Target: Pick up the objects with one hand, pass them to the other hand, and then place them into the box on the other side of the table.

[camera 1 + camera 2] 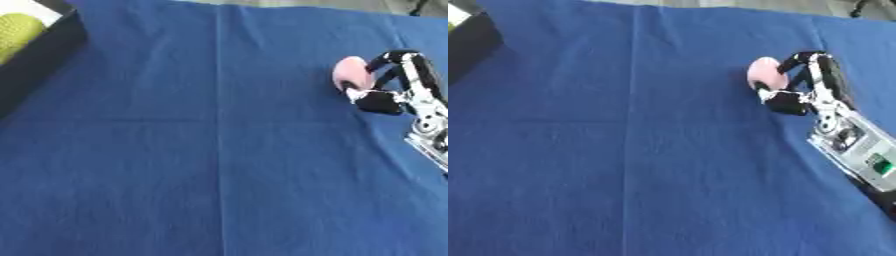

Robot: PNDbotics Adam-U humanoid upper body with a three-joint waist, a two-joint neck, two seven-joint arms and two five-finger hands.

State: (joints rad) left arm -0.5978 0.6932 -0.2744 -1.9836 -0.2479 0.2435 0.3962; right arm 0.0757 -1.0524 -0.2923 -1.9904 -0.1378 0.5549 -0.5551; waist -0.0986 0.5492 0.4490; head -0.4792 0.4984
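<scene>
Pink ball (350,73) looks soft and light; my right hand (802,92) curls its fingers round its sides.

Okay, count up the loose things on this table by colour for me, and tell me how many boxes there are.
Pink objects: 1, the pink object in the right hand on the blue cloth.
Yellow-green objects: 1, the yellow-green object in the box.
Black boxes: 1, the box at the far left.
Total: 3
</scene>
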